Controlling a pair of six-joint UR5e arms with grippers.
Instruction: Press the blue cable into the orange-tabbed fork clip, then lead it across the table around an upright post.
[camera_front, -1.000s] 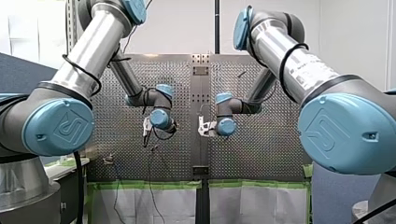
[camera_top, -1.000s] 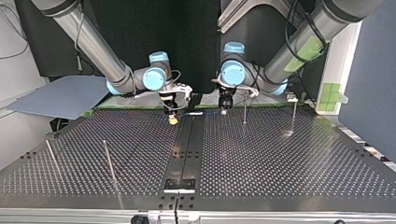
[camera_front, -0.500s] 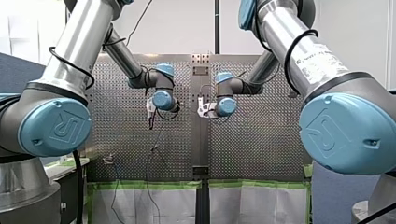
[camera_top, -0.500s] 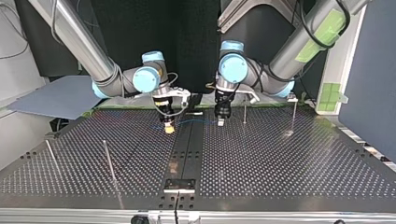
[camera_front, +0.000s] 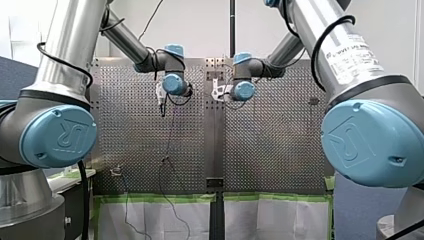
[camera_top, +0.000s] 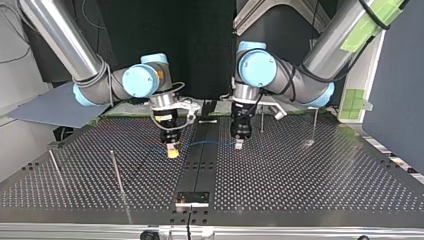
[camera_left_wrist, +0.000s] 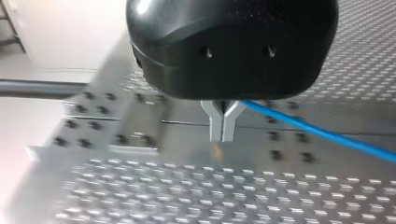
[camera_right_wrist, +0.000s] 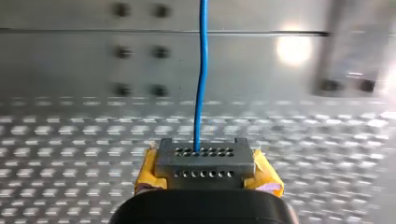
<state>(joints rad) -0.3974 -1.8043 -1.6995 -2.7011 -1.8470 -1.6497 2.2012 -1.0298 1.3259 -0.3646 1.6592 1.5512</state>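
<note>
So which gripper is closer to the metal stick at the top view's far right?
Left. My left gripper and the stick share one side of the middle strip; my right gripper is beyond it.

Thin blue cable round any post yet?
No, the thin blue cable spans left pincer to right pincer, clear of upright metal posts.

Perforated table (camera_top: 300, 170) shiny metal; blue cable (camera_right_wrist: 201, 70) smooth plastic.
</note>
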